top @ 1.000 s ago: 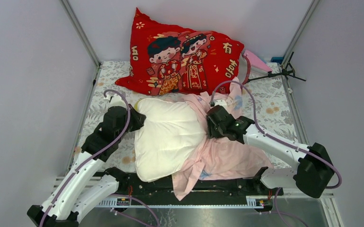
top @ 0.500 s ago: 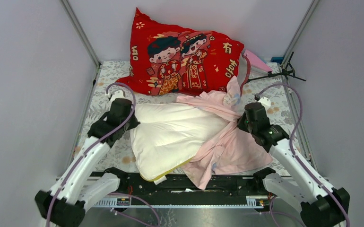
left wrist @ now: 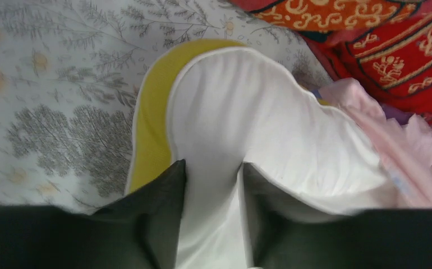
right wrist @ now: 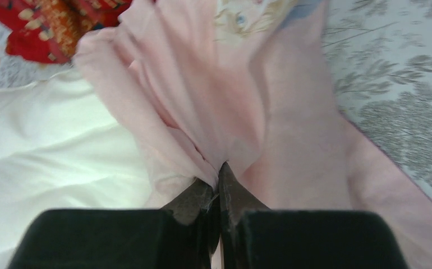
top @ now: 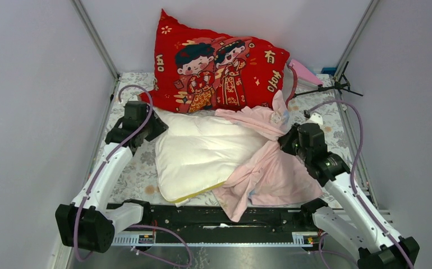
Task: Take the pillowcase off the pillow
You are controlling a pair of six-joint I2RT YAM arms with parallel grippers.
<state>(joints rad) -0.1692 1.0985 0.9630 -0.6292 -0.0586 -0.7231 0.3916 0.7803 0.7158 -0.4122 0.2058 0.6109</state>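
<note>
**Pillowcase removal under way, from above and from both wrists.** Compared with a second ago, the right hand [top: 285, 143] has closed on a gather of the pillowcase [top: 270, 174] and swung out to the right. The left hand [top: 153, 128] has carried its corner of the pillow [top: 202, 154] back and to the left. The pillow still lies across the surface [top: 326, 120] with most of its top bare. The opposed pull appears to be working, since the pillowcase sits in a crumpled heap on the right. It still overlaps the pillow's right end, and whether that end remains inside cannot be told. The left hand is letting go of a fold of the pillow's corner between its fingers [left wrist: 166, 213], which stand narrowly apart. The right hand is clamped tight on pink cloth. The pillow is plump, smooth and cream-white, with yellow piping [left wrist: 152, 129] rounding its corner. The pillowcase is thin, limp and pale pink with a faint blue and white print, and it falls into pleats that fan out from the grip. Behind, a red cushion [top: 219, 70] printed with a cartoon couple leans upright, and the surface wears a grey leaf-patterned cloth.
</note>
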